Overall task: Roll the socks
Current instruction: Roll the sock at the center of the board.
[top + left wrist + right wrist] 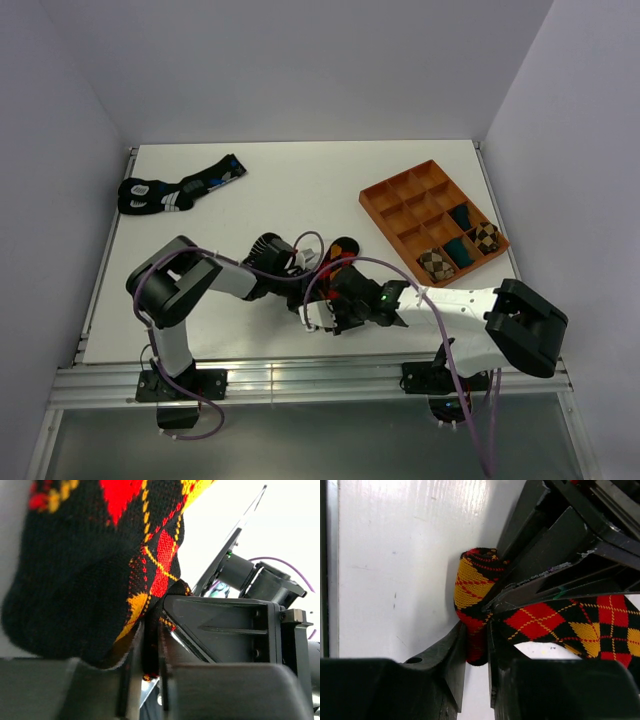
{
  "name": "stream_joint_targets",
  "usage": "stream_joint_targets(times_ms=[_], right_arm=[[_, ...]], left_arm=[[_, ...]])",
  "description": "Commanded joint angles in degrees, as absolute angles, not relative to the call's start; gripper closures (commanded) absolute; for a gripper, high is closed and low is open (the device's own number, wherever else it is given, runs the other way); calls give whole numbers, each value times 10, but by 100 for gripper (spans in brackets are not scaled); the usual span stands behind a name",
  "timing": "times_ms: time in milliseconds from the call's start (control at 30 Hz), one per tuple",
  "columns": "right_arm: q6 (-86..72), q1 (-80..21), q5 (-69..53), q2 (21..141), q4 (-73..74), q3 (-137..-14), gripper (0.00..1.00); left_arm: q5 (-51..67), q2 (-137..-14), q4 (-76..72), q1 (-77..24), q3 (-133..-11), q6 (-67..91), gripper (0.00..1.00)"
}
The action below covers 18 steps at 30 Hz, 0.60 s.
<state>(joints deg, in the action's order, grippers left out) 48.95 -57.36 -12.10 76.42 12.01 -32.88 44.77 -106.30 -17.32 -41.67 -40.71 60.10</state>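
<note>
The long black sock with red and orange argyle diamonds (342,248) lies near the table's middle front, between both grippers. My left gripper (312,274) is shut on a fold of it, as the left wrist view shows (150,647), with the sock's bulk (90,580) draped above the jaws. My right gripper (324,308) is shut on the sock's rolled end (472,587); its jaws (477,635) pinch the roll just above the table. The rest of the sock (600,625) runs off to the right. The two grippers almost touch. The short striped ankle sock lies just behind my left gripper.
A pair of black socks with blue and white marks (180,190) lies at the far left. An orange compartment tray (400,195) stands at the right, holding rolled bundles, two brown-checked (435,263). White walls close in the table on three sides.
</note>
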Motion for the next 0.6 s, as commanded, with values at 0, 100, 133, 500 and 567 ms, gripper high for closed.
stream_joint_targets(times_ms=[0,100,133,500,567], right_arm=[[488,-564,-158,779,160,-350,84],[495,-542,-201,779,209,-368,84],[497,-535,-213,780,219,-373,84],[561,-420,-365,885,414,-495,84],[581,-396,-393,928,450,-522,84]], left_arm=[[403,-1035,-208,-418,-367,643,77],[375,-1010,-243,-418,-341,672,71],[366,-1003,-244,-419,-338,674,70],[269,-934,-255,-432,-304,686,67],[241,-922,-253,-439,-299,686,68]])
